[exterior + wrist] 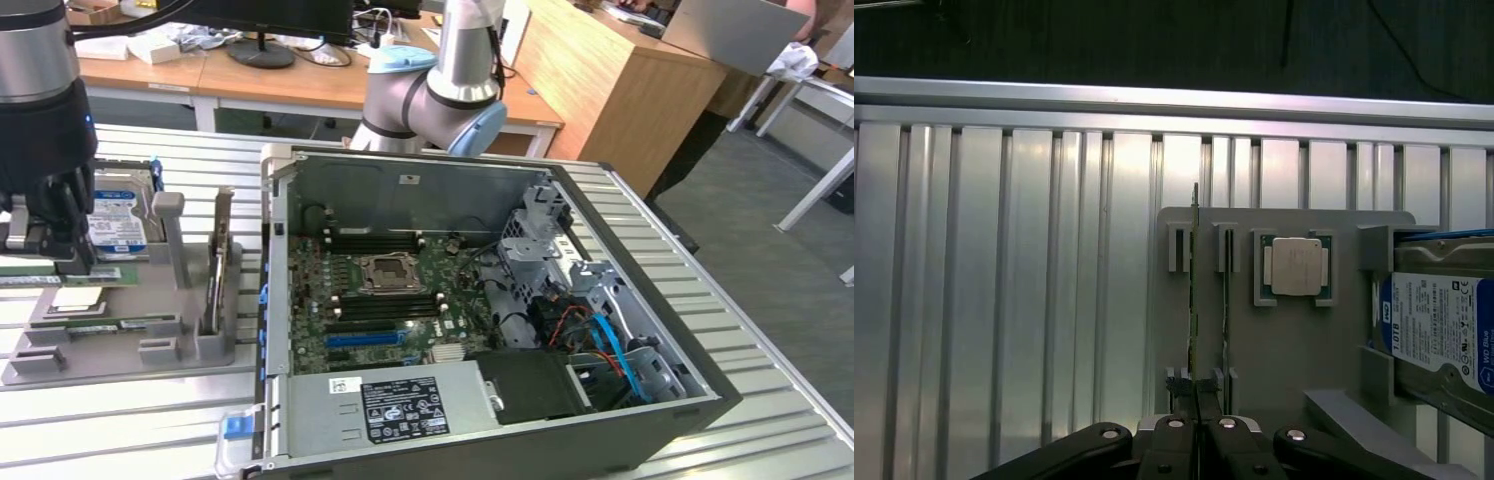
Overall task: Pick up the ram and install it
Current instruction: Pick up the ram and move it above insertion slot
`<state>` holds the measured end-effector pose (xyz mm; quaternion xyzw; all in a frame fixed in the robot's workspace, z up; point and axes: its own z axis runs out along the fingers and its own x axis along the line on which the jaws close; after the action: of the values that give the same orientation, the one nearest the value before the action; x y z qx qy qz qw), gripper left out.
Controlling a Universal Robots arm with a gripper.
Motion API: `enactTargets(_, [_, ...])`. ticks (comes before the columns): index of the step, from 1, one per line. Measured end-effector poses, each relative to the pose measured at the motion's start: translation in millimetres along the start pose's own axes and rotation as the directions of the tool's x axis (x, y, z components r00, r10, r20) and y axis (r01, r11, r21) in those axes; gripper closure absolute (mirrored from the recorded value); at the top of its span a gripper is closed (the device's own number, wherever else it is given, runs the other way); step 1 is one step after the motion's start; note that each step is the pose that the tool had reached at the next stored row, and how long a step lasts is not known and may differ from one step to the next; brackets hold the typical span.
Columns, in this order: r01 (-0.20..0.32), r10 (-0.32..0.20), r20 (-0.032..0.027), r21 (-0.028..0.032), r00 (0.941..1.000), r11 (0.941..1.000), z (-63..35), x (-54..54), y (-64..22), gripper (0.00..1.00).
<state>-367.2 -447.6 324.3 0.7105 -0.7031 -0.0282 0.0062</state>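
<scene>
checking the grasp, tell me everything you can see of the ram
The ram is a long, thin green board, edge-on in the wrist view, upright on its edge above the grey holder. The claw is shut on it near the middle. It is held above the slots, not sitting in one.
</scene>
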Motion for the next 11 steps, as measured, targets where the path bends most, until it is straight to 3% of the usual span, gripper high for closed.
enactTargets(11, [0.0,0.0,-0.0001,-0.0001,1.0,1.0,-1.3,-0.2,0.0,0.89])
